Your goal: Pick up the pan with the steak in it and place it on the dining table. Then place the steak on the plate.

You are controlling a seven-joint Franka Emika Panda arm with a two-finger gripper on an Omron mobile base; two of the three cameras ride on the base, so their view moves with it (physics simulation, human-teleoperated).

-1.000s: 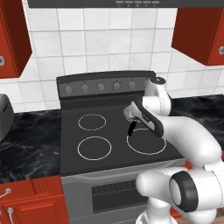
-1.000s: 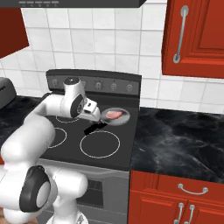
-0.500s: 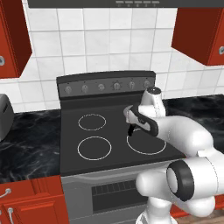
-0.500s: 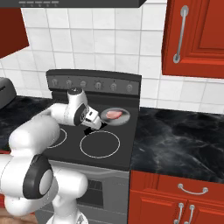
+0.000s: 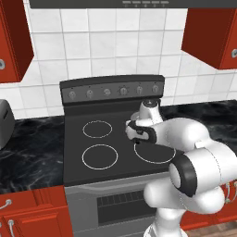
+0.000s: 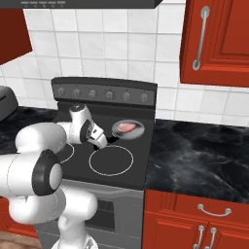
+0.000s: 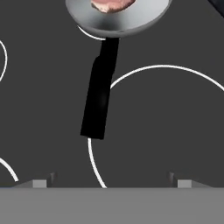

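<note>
The stove [image 5: 115, 139] is the landmark here, a dark glass top with four white burner rings, set between black marble counters and red cabinets. Against the pictures from a second ago, the arm has folded lower and drawn in over the stove's right half, so the wrist now hangs over the front right ring instead of standing higher and further back. That puts the gripper [image 6: 100, 141] close above the glass, just short of the free end of the pan's handle. In my judgement this is the final approach for the grasp, with the lift toward the dining table yet to come.

The pan [image 6: 128, 130] sits on the stove's rear right ring, flat and unmoved across the three moments. Its black handle [image 7: 99, 94] reaches toward the stove's front, crossing the edge of the front right ring.

Inside the pan lies the steak [image 6: 126, 127], pink and flat, near the middle of the bowl; nothing else is in there.

The two fingertips [image 7: 40, 183] stand spread as wide as they go, with bare stove glass between them. They hold nothing and are not touching the handle, which ends a little beyond them.
</note>
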